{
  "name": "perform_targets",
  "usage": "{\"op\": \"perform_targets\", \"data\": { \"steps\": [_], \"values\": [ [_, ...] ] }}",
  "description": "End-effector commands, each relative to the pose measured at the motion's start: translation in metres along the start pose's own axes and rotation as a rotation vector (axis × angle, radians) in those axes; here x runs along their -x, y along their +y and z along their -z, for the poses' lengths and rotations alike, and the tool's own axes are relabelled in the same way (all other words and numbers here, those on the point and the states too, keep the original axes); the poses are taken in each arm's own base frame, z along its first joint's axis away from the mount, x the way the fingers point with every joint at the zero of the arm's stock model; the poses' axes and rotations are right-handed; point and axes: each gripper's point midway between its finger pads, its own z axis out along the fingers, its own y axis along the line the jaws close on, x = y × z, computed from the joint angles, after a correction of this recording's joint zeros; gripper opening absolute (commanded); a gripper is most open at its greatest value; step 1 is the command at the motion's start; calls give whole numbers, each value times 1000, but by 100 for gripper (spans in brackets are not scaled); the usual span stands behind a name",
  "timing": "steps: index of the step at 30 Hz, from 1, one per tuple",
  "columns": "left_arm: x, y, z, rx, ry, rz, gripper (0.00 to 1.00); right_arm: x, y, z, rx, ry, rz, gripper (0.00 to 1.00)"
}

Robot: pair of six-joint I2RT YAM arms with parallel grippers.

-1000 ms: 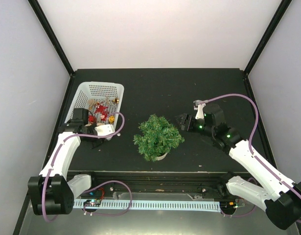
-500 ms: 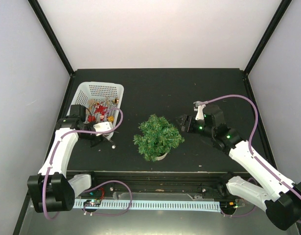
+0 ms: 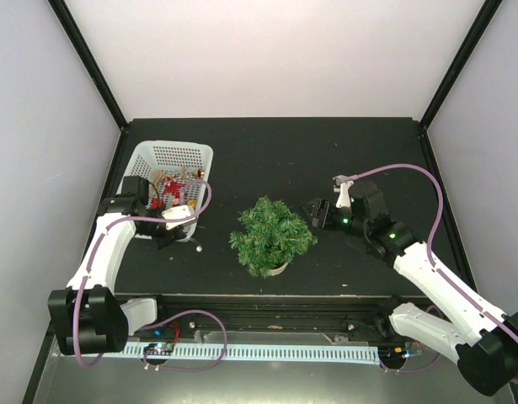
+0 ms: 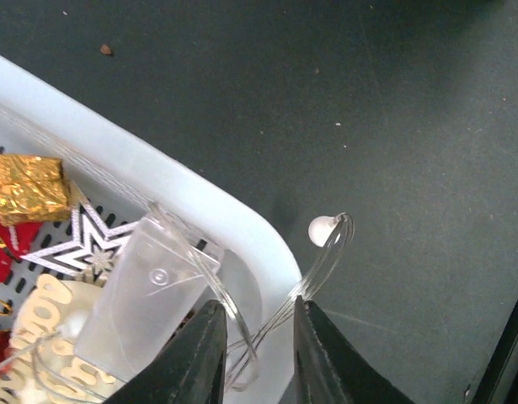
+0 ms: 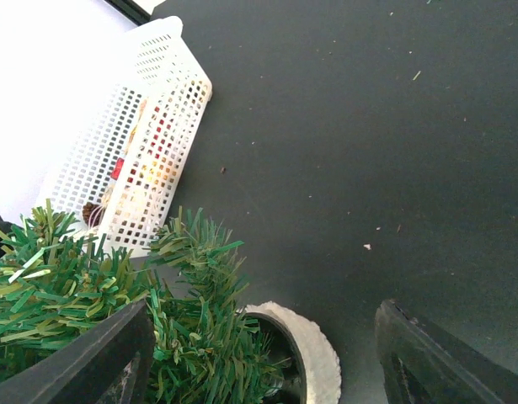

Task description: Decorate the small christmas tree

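With my left claw (image 4: 259, 316) round the clear wire (image 4: 329, 252) at the basket (image 4: 157, 172) rim, hold uncertain, I should make sure of the grip, then lift it slowly to the small christmas tree (image 3: 272, 234) beside my spread right claw (image 3: 311, 212).

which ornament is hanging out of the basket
The clear light string: its wire crosses the basket rim and its white bulb is outside, on the table. The star and gold parcel sit inside.

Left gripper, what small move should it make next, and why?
Probably close the left gripper fully: the clear light wire loops between its fingers, which stand apart, its bulb end hanging over the white basket's rim.
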Motion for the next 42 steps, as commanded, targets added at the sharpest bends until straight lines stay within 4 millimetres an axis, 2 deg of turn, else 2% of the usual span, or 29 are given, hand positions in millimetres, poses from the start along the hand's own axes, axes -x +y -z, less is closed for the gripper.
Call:
{"op": "perform_targets", "data": {
  "steps": [1,6,14,17,20,24,29,33,36,39,42],
  "values": [
    [17,12,12,22,-53,-8,21,5,0,2,4,-26,1,73],
    [22,18,16,32,-58,-8,18,4,-1,0,3,-22,-1,73],
    [22,20,14,24,-54,-1,2,4,-2,-1,0,-23,-1,73],
    [23,22,15,35,-56,2,1,3,-3,-2,-3,-21,-3,73],
    [28,34,22,82,-63,17,2,3,-3,-2,-4,-21,0,73],
    [45,63,52,192,-102,55,2,4,-3,-1,-7,-25,1,73],
    [75,96,111,369,-171,65,2,6,-4,2,-14,-40,10,73],
    [92,101,146,455,-216,55,2,12,-2,6,-25,-57,39,73],
    [103,104,168,515,-247,57,2,21,6,14,-16,-80,91,73],
    [113,104,188,559,-284,70,2,34,21,27,2,-111,165,72],
    [125,101,208,591,-330,73,2,49,45,44,46,-144,263,72]
  ]
}}
